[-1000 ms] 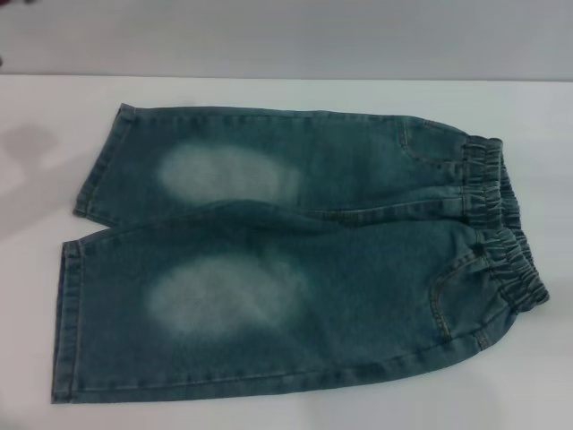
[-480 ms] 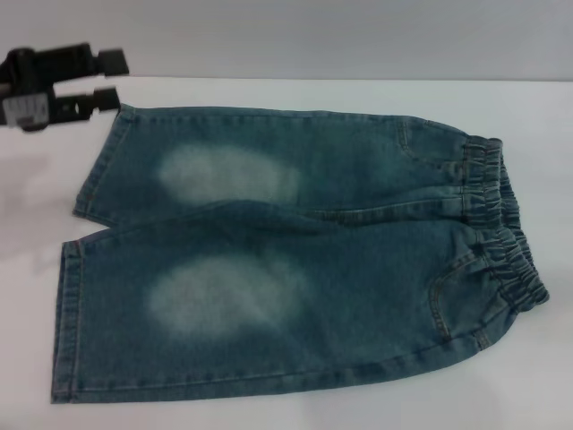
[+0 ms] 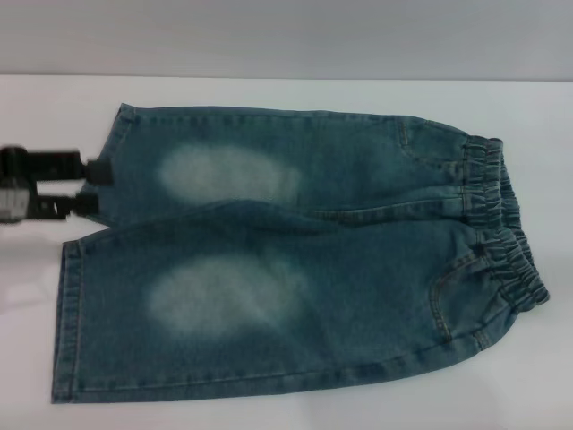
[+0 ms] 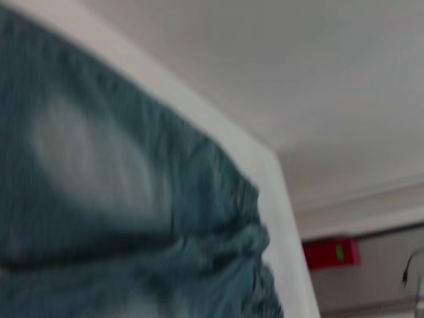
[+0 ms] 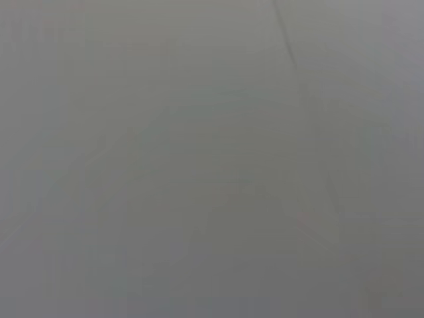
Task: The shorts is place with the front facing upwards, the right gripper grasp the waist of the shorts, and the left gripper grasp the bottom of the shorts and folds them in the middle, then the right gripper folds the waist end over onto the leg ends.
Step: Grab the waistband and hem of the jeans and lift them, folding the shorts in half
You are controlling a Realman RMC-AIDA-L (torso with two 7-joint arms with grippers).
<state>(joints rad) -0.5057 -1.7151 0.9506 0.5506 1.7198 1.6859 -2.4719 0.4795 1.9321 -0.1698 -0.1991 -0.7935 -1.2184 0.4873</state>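
1. Denim shorts (image 3: 286,260) lie flat, front up, on a white table (image 3: 295,90), filling most of the head view.
2. The long axis runs across the robot's front: elastic waist (image 3: 501,224) toward its right, 2 leg hems (image 3: 72,313) toward its left.
3. The cloth looks soft and limp, though heavier than thin fabric; it should drape and sag when lifted. Likely best grips: the gathered waistband and the stitched hem edges.
4. The left gripper (image 3: 89,188) hangs at the far leg's hem, its 2 fingers apart, nothing held.
5. The right gripper is out of sight.
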